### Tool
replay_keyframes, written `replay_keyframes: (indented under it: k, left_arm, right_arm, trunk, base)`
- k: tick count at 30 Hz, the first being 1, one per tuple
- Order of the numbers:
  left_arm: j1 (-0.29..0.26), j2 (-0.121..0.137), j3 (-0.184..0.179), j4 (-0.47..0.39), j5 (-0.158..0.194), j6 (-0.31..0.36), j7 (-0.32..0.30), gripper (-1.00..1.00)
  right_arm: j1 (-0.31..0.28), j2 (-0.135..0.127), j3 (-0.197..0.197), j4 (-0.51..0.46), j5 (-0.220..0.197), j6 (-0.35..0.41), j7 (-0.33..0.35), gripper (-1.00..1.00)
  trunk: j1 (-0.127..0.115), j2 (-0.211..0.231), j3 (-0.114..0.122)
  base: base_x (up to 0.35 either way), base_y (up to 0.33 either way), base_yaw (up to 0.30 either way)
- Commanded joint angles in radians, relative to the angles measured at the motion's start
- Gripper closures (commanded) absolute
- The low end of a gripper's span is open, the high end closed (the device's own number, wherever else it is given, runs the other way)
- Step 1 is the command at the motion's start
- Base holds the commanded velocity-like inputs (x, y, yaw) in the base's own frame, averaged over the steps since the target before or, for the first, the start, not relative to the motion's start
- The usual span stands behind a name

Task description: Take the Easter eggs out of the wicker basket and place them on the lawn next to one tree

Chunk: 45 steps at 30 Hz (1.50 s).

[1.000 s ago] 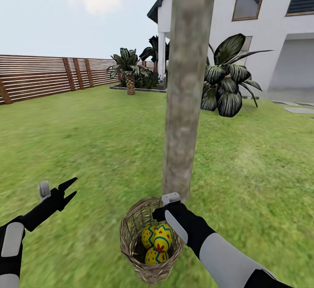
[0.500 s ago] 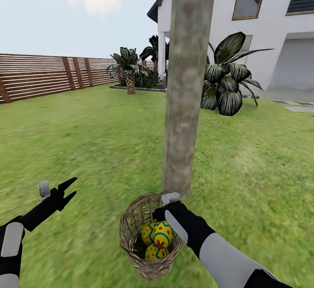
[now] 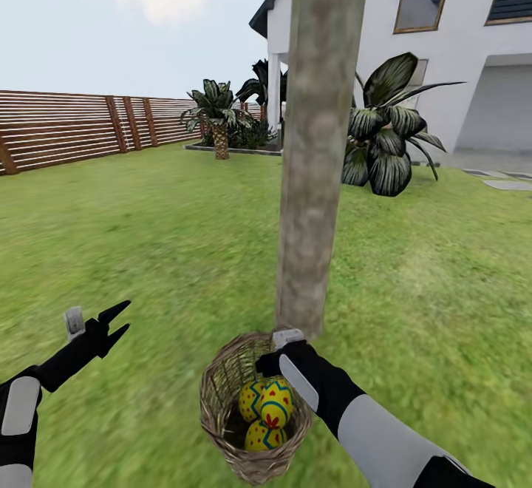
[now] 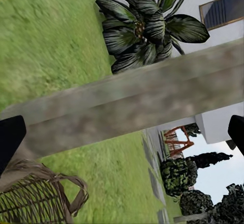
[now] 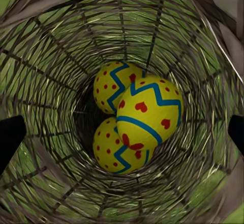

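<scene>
The wicker basket (image 3: 220,381) sits on the lawn (image 3: 148,236) at the foot of the tree (image 3: 314,177). Inside it lie the three Easter eggs, yellow with blue zigzags and red marks: one on top (image 5: 150,112), one behind it (image 5: 114,86), one lower down (image 5: 117,150). My right gripper (image 5: 122,132) hangs open over the basket's mouth, its fingertips wide apart at the rim; in the head view the right gripper (image 3: 275,370) is at the basket's far rim. My left gripper (image 3: 118,316) is open above the grass to the left, holding nothing. The left wrist view shows the trunk (image 4: 132,107) and the basket's rim (image 4: 35,198).
A broad-leaved striped plant (image 3: 388,133) grows behind the tree, in front of the white house (image 3: 458,66). A slatted wooden fence (image 3: 74,129) runs along the left. Grey paving stones (image 3: 506,185) lie at the far right. Open grass spreads around the trunk.
The basket has shifted very slightly under my right gripper. Both arms are almost where they were.
</scene>
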Motion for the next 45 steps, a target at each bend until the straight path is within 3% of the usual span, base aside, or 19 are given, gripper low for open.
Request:
replay_keyframes:
  k: [1, 10, 14, 18, 45]
  left_arm:
    - [-0.001, -0.001, 0.002, 0.000, -0.001, 0.005, -0.004, -1.00]
    - [-0.001, -0.002, 0.006, 0.000, 0.001, 0.005, -0.005, -1.00]
    - [-0.001, -0.002, 0.005, 0.000, 0.001, 0.005, -0.005, -1.00]
    - [-0.001, -0.002, 0.004, 0.000, 0.000, 0.005, -0.004, -1.00]
    - [-0.001, 0.000, 0.006, 0.000, 0.001, 0.005, -0.002, -1.00]
  right_arm:
    - [-0.001, 0.000, 0.003, 0.000, -0.011, 0.002, -0.009, -1.00]
    - [-0.001, 0.000, 0.003, 0.006, -0.017, 0.002, -0.009, -1.00]
    - [-0.001, 0.000, 0.003, 0.012, -0.082, 0.002, -0.013, -1.00]
    - [-0.001, 0.000, 0.003, 0.014, -0.100, 0.002, -0.016, -1.00]
    - [-0.001, 0.000, 0.002, 0.010, -0.096, -0.019, -0.018, -1.00]
  trunk:
    - [0.000, 0.000, -0.001]
    - [0.000, 0.000, -0.001]
    - [0.008, -0.014, -0.007]
    - [0.023, -0.042, -0.020]
    - [0.127, -0.231, -0.104]
  base:
    - [0.325, 0.000, 0.000]
    - [0.078, 0.000, 0.000]
    - [0.001, 0.000, 0.000]
    - [0.000, 0.000, 0.000]
    - [0.000, 0.000, 0.000]
